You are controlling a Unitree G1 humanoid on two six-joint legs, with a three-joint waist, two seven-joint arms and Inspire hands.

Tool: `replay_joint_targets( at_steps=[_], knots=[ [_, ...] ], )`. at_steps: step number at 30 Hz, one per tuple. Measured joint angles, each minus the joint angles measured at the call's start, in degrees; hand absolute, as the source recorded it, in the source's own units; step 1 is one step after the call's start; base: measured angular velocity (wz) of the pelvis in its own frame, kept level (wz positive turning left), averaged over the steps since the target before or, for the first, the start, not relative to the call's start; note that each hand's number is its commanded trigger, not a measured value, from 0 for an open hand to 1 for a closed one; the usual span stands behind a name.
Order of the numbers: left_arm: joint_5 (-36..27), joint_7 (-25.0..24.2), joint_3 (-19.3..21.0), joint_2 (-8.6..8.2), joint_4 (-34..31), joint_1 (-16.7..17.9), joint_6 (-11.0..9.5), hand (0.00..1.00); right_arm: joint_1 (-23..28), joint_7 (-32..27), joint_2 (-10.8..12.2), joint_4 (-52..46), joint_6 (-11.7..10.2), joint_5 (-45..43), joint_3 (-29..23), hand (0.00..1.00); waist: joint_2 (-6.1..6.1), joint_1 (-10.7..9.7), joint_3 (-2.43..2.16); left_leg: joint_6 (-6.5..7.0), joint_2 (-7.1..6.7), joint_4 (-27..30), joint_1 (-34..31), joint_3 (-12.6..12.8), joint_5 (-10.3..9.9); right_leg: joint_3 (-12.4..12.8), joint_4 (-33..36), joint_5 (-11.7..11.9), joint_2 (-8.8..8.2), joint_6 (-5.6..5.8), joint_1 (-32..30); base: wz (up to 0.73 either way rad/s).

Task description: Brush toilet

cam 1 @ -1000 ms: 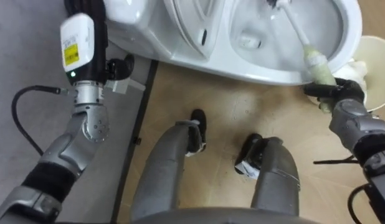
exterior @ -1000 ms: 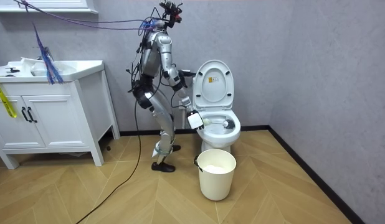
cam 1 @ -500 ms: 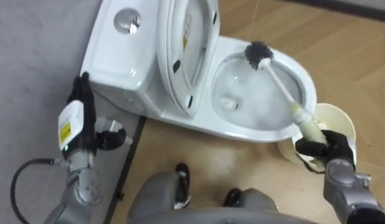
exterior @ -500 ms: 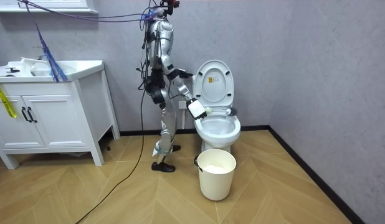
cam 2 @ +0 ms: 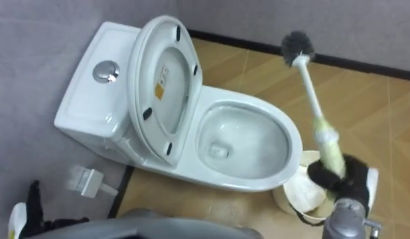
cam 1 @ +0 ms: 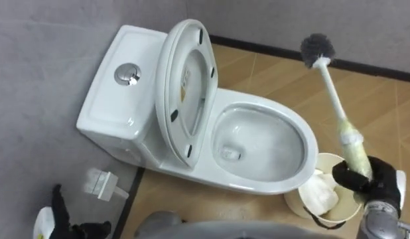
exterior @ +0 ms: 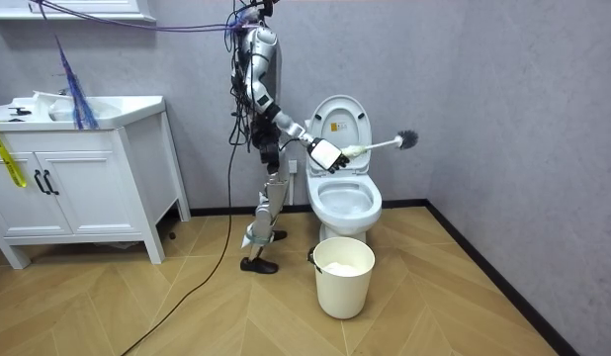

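Observation:
The white toilet (cam 1: 284, 119) stands with its lid (cam 1: 185, 86) up and its bowl bare. The toilet brush (cam 1: 332, 89) is in the air beyond the bowl's right rim, its dark bristle head (cam 1: 317, 48) pointing up and away over the wooden floor. My right hand (cam 1: 372, 184) is shut on the brush's pale handle, above the cream bucket (cam 1: 310, 211). In the room view I stand upright beside the toilet (exterior: 345, 203), and the brush (exterior: 380, 145) sticks out level over the bowl. My left hand (cam 1: 58, 211) is low at the lower left, with fingers straight.
The cream bucket (exterior: 343, 275) stands on the floor in front of the toilet, with something white inside. A small white fitting (cam 1: 102, 184) sits by the wall below the tank. A white vanity cabinet (exterior: 78, 178) is at the room view's left.
I have straightened up from bending over the toilet. The brush has come up out of the bowl into the air. My left hand has dropped lower in the eye view, which has shifted.

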Motion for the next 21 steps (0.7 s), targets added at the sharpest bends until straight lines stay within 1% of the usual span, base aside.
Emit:
replay_joint_targets(
  at_steps=[1, 4, 6, 7, 8, 11, 13, 14, 15, 17, 18, 19, 20, 21],
  knots=[
    [-1.66, -0.18, 0.96, -0.65, 1.72, -0.02, 0.40, 0.00, 0.29, -0.98, 0.30, -1.74, -0.04, -1.34, -1.33, 1.00, -0.03, -0.03, -0.01, -0.11, 0.00, -0.19, 0.53, 0.02, -0.07, 0.07, -0.06, 0.00, 0.04, 0.00, 0.41, -0.08],
    [-5.18, -0.31, 1.67, -0.70, 4.73, -0.11, 1.76, 0.00, 0.08, -3.86, 0.56, -4.20, -0.05, -1.77, -2.12, 1.00, -0.43, -0.24, -0.06, -0.18, -0.04, -1.06, 1.51, 0.12, -0.03, 0.89, -0.30, 0.02, 0.15, 0.02, 0.84, -0.08],
    [-7.49, -0.40, 2.80, -0.77, 7.20, -0.72, 3.14, 0.00, -0.24, -5.42, 0.95, -5.18, -0.06, -1.73, -2.46, 1.00, -0.73, -0.30, -0.06, -0.29, 0.00, -1.38, 2.04, 0.40, -0.09, 1.20, -0.98, 0.21, 0.29, 0.15, 1.38, -0.06],
    [-8.09, -0.56, 3.13, -0.77, 7.93, -1.05, 3.94, 0.00, -0.34, -5.57, 1.31, -5.45, -0.06, -1.67, -3.02, 1.00, -0.75, -0.45, -0.04, -0.28, 0.00, -1.40, 2.02, 0.43, -0.09, 1.48, -1.12, 0.30, 0.30, 0.21, 1.36, -0.06],
    [-8.56, -0.65, 3.32, -0.77, 8.21, -1.25, 4.20, 0.00, -0.35, -5.69, 1.51, -5.46, -0.06, -1.57, -3.34, 1.00, -0.74, -0.49, -0.05, -0.28, -0.01, -1.42, 2.03, 0.43, -0.09, 1.62, -1.18, 0.35, 0.31, 0.25, 1.37, -0.04],
    [-10.16, -1.05, 4.90, -0.81, 8.71, -2.19, 5.91, 0.00, -0.48, -6.82, 2.53, -5.38, -0.01, -1.14, -3.81, 1.00, -0.55, -0.99, -0.03, -0.28, -0.03, -1.48, 2.06, 0.65, -0.09, 2.68, -1.98, 0.59, 0.39, 0.23, 1.41, -0.11],
    [-11.79, -2.05, 5.60, -1.00, 9.11, -3.74, 7.72, 0.00, -0.44, -6.82, 2.70, -4.04, 0.13, -0.14, -3.81, 1.00, -0.14, -1.65, -0.03, -0.28, -0.05, -1.70, 2.43, 0.72, -0.09, 2.80, -2.02, 0.65, 0.37, 0.22, 1.56, -0.07],
    [-11.78, -2.28, 5.98, -1.06, 9.20, -4.22, 8.25, 0.00, -0.48, -6.81, 2.81, -3.29, 0.13, 0.19, -3.81, 1.00, -0.08, -1.75, 0.03, -0.29, -0.04, -1.97, 2.76, 0.77, -0.08, 3.04, -2.09, 0.67, 0.41, 0.20, 1.74, -0.05],
    [-11.74, -3.04, 6.65, -1.05, 9.93, -4.87, 8.82, 0.00, -1.14, -6.77, 3.20, -0.56, 0.12, 0.25, -3.80, 1.00, -0.06, -2.05, 0.05, -0.33, -0.03, -2.40, 3.50, 1.03, -0.06, 3.72, -2.37, 0.77, 0.52, 0.14, 2.33, -0.11],
    [-11.72, -4.38, 6.82, -1.05, 9.96, -5.42, 9.69, 0.00, -2.65, -6.62, 3.88, 4.05, 0.68, 0.33, -3.75, 1.00, -0.04, -2.64, 0.09, -0.33, 0.04, -2.46, 3.87, 1.53, -0.06, 3.88, -2.75, 0.89, 0.52, 0.10, 2.61, -0.12],
    [-11.70, -5.29, 7.01, -1.02, 9.86, -6.33, 10.21, 0.00, -2.94, -6.57, 4.39, 6.26, 1.54, 0.62, -3.78, 1.00, 0.00, -3.13, 0.12, -0.33, 0.03, -2.46, 3.73, 1.52, -0.06, 3.72, -2.79, 0.90, 0.50, 0.10, 2.52, -0.04],
    [-11.25, -5.92, 7.03, -0.98, 9.85, -7.46, 10.92, 0.00, -2.89, -6.49, 5.04, 7.89, 2.55, 1.07, -3.66, 0.80, 0.10, -3.41, 0.16, -0.33, 0.01, -2.46, 3.71, 1.69, -0.06, 4.06, -2.75, 0.93, 0.48, 0.10, 2.40, -0.04],
    [-11.03, -6.24, 7.03, -0.99, 9.85, -7.98, 11.17, 0.00, -2.95, -6.40, 5.47, 8.85, 2.75, 1.15, -3.64, 0.47, 0.13, -3.54, 0.17, -0.32, 0.01, -2.46, 3.71, 1.67, -0.06, 4.15, -2.77, 0.95, 0.48, 0.10, 2.36, -0.06],
    [-10.10, -7.23, 7.05, -0.99, 9.85, -8.99, 11.35, 0.00, -2.96, -6.01, 6.43, 10.63, 2.83, 1.18, -3.66, 0.00, 0.18, -4.01, 0.21, -0.31, 0.01, -2.48, 3.72, 1.69, -0.06, 4.33, -2.76, 1.01, 0.47, 0.12, 2.31, -0.10]
  ],
)
